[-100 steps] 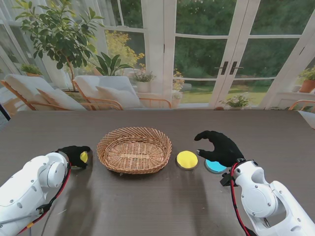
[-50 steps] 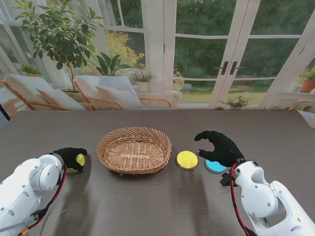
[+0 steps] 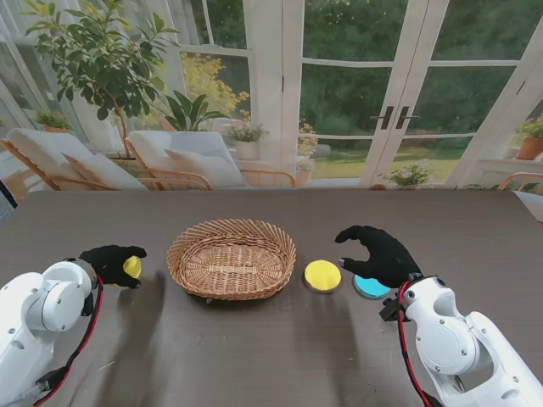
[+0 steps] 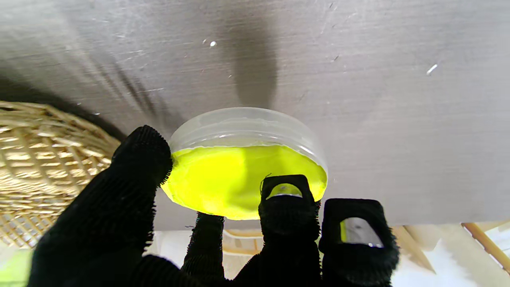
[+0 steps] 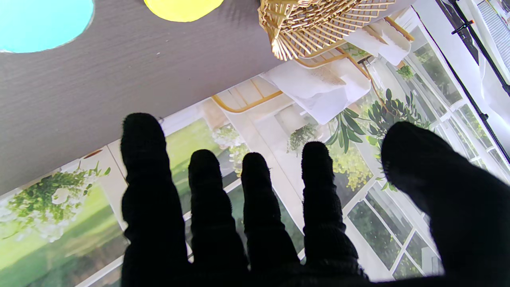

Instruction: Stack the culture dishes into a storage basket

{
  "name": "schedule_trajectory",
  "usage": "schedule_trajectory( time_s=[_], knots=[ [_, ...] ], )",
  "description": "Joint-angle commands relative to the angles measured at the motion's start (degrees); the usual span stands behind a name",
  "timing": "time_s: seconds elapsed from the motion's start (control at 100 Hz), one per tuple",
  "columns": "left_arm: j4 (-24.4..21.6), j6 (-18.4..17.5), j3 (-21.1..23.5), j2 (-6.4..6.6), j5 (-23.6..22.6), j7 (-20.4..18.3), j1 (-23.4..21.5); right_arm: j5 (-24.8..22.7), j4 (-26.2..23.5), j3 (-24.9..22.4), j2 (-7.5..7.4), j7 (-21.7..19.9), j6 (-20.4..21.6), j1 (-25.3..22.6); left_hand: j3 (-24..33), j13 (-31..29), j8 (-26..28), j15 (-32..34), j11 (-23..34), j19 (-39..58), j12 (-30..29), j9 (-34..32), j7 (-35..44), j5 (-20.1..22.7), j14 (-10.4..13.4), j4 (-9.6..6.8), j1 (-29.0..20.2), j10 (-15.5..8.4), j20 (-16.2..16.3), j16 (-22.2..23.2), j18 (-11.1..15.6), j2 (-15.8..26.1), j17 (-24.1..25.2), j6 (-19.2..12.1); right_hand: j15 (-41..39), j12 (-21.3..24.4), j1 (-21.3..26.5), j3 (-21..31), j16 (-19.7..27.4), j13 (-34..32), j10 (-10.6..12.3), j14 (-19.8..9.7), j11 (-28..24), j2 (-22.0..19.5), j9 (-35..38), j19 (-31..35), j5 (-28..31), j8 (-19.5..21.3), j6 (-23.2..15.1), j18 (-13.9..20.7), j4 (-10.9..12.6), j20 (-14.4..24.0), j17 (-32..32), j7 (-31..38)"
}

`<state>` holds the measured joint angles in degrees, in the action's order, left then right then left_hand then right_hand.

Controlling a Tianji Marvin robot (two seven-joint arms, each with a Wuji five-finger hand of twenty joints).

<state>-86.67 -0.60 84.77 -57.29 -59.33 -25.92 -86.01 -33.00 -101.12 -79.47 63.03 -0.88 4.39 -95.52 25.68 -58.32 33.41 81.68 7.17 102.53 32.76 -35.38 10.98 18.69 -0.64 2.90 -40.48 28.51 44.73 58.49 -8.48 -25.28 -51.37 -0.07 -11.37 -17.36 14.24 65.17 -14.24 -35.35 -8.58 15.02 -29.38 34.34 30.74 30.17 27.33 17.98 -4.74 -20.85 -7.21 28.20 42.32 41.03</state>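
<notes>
My left hand (image 3: pixel 110 262) is shut on a clear culture dish with lime-yellow filling (image 3: pixel 132 266), held just off the table left of the wicker basket (image 3: pixel 232 257). The left wrist view shows the lime dish (image 4: pixel 243 167) pinched between thumb and fingers (image 4: pixel 137 159), with the basket (image 4: pixel 44 159) beside it. A yellow dish (image 3: pixel 322 275) lies on the table right of the basket, and a blue dish (image 3: pixel 371 287) lies beside it, partly under my right hand (image 3: pixel 379 253). That hand hovers open, fingers spread, over the blue dish (image 5: pixel 40 24) and near the yellow dish (image 5: pixel 181 8).
The dark table (image 3: pixel 271 356) runs to a far edge in front of windows, lounge chairs (image 3: pixel 187 161) and plants. The basket holds nothing that I can see. Both white forearms rise from the near corners.
My left hand has lifted the lime dish slightly and drawn back to the left, away from the basket. The right hand and the two other dishes have stayed still.
</notes>
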Motion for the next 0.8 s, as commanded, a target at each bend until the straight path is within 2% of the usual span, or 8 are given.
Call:
schedule_trajectory(
  time_s=[0.0, 0.17, 0.33, 0.79],
  knots=[
    [-2.22, -0.73, 0.70, 0.07, 0.25, -1.37, -0.39, -0.10, -0.16, 0.21, 0.04, -0.92, 0.11, -0.17, 9.46, -2.62, 0.46, 3.15, 9.51, 12.23, 4.31, -6.08, -0.47, 0.34, 0.74, -2.28, -8.09, -7.75, -0.33, -0.20, 0.40, 3.31, -1.29, -0.23, -0.19, 0.69, 0.17, -1.66, -0.41, -0.99, -0.69, -0.21, -0.08, 1.32, 0.10, -1.63, 0.79, -0.17, -1.23, -0.14, 0.11, 2.10, -25.64, -0.37],
    [-7.54, -2.58, 2.67, 0.13, 1.24, -4.10, -1.58, -0.14, -0.20, 0.22, 0.05, -0.86, 0.17, -0.14, 9.03, -2.62, 0.44, 3.12, 9.33, 12.16, 4.23, -6.40, -0.44, 0.75, 0.70, -2.25, -8.09, -7.59, -0.27, -0.19, 0.30, 3.50, -1.25, -0.02, -0.21, 0.68, 0.15, -1.70, -0.42, -1.01, -0.61, -0.26, -0.09, 1.28, 0.08, -1.63, 0.79, -0.17, -1.25, -0.15, 0.12, 2.11, -25.64, -0.38],
    [-11.35, -4.31, 2.71, 0.31, 2.38, -6.68, -1.39, -0.16, -0.33, -0.07, 0.11, -0.54, 0.26, -0.26, 8.22, -2.62, 0.35, 3.12, 9.12, 12.13, 4.16, -6.43, -0.52, 0.96, 0.70, -2.15, -7.95, -7.46, -0.22, -0.19, 0.27, 3.77, -1.25, 0.11, -0.18, 0.70, 0.13, -1.71, -0.41, -0.96, -0.63, -0.27, -0.05, 1.23, 0.08, -1.65, 0.82, -0.17, -1.28, -0.20, 0.13, 2.11, -25.66, -0.41],
    [-17.74, -8.06, -2.58, 0.56, 5.12, -9.36, 0.66, -0.05, -0.91, -1.22, 0.25, 0.12, 0.54, -0.87, 6.25, -1.95, 0.23, 2.39, 8.67, 11.64, 4.13, -6.36, -0.70, 1.33, 0.61, -2.22, -8.03, -7.51, -0.13, -0.21, 0.54, 4.47, -0.65, 0.23, -0.13, 0.72, 0.18, -1.73, -0.40, -0.94, -0.62, -0.23, -0.01, 1.33, 0.15, -1.68, 0.85, -0.19, -1.16, -0.15, 0.13, 2.12, -25.71, -0.50]
  ],
)
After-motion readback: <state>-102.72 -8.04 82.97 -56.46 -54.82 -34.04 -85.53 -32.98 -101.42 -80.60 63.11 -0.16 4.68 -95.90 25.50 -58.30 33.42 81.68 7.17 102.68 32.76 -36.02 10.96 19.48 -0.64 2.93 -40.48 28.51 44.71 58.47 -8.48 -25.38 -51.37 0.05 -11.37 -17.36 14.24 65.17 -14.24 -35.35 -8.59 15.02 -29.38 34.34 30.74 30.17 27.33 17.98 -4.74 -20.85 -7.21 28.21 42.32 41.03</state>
